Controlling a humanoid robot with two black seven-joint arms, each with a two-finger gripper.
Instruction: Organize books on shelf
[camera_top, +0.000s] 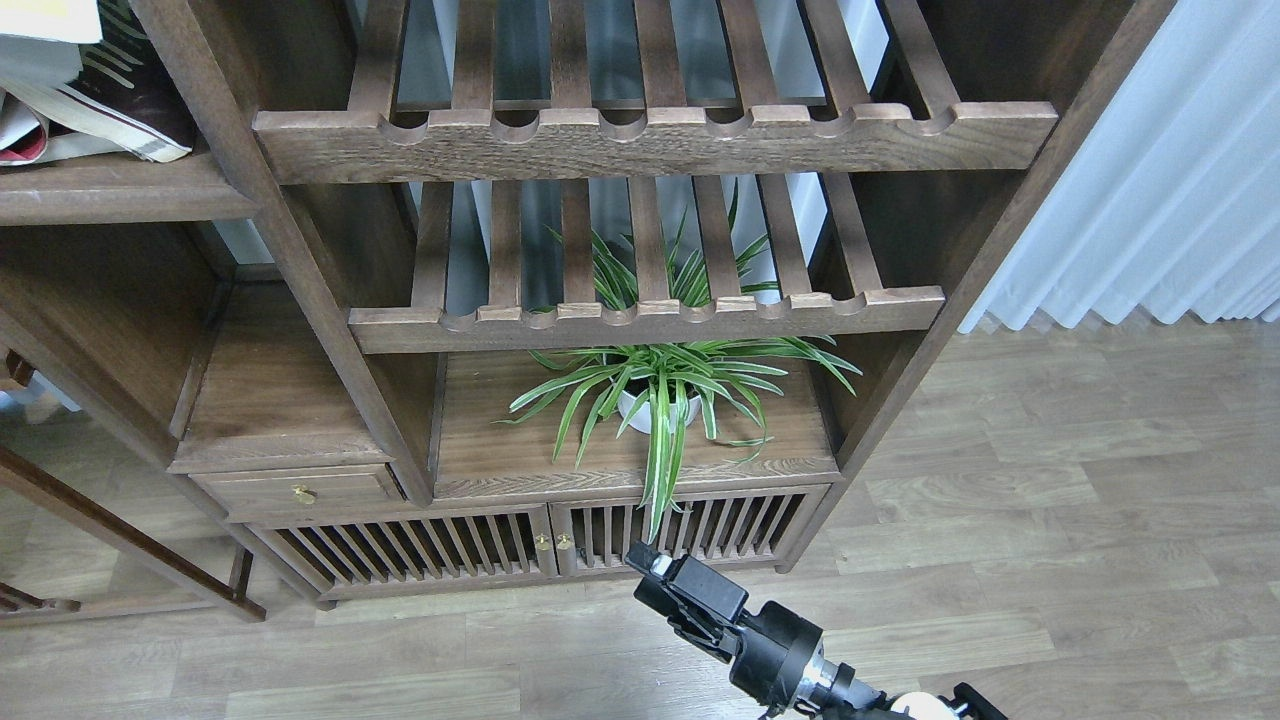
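Observation:
At the top left corner, a yellow-and-white book (45, 20) lies over the thick maroon book (140, 100), covering most of its cover. The maroon book rests on the flat dark-brown shelf (120, 190). A white-and-red piece (20, 140) pokes out under the maroon book; I cannot tell what it is. The white-green "300" book is out of view. My right gripper (650, 565) hangs low in front of the cabinet doors, far from the books, dark and side-on. My left gripper is out of view.
Two slatted racks with notched front rails (650, 140) fill the middle bay. A potted spider plant (660, 395) stands on the lower board above slatted doors (540, 545). A drawer (300, 492) is at lower left. A curtain (1150, 170) hangs right.

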